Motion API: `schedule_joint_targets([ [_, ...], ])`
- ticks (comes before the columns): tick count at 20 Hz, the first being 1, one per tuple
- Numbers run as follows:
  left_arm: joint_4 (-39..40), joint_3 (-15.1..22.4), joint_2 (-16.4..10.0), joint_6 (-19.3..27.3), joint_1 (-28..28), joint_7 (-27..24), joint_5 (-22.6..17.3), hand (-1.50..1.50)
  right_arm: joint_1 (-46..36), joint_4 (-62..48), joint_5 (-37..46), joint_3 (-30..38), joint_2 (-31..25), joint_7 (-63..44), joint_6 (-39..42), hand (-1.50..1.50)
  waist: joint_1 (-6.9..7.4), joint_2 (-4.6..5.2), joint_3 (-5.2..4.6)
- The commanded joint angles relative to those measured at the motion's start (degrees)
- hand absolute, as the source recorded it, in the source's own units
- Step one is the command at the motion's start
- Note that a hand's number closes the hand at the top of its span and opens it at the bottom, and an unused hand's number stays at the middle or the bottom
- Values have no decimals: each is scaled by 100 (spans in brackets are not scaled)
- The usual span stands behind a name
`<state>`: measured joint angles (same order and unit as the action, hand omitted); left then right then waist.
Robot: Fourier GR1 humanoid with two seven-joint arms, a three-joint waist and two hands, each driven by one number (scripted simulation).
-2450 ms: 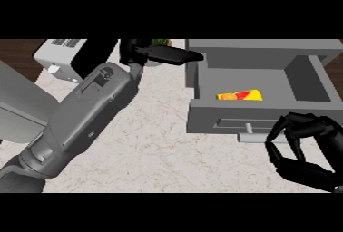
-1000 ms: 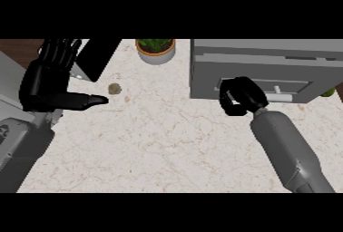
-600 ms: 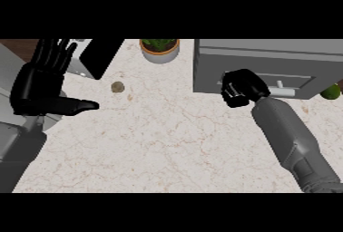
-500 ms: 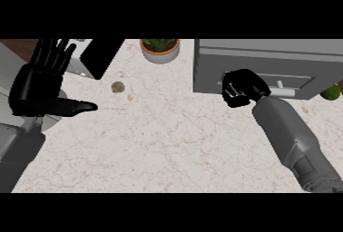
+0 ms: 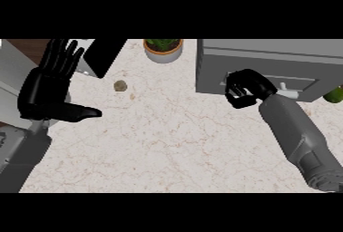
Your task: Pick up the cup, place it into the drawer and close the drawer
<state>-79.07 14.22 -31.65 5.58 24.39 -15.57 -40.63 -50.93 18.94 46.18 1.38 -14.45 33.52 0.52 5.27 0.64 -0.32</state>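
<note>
The fingers (image 5: 234, 96) of my right hand (image 5: 248, 86) are curled together on nothing, set against the front of the drawer (image 5: 298, 68), which sits flush and closed. My left hand (image 5: 48, 88) rests open, fingers up, at the left of the table (image 5: 174, 140). No cup is in view; presumably it is inside the drawer. The task looks complete.

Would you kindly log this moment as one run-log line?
drawer: closed | cup: not visible | right hand: curled against drawer front | left hand: open, resting at left
</note>
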Motion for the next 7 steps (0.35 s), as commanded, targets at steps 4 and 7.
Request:
schedule_joint_targets([
  [4,84,44,137,-87,-90,-169,62,-150,-492,-304,-228,506,-568,-378,-326,150,156,258,57],
  [7,111,30,110,-173,-30,-58,3,-150,-515,-339,-262,543,-597,-305,-272,150,139,245,57],
])
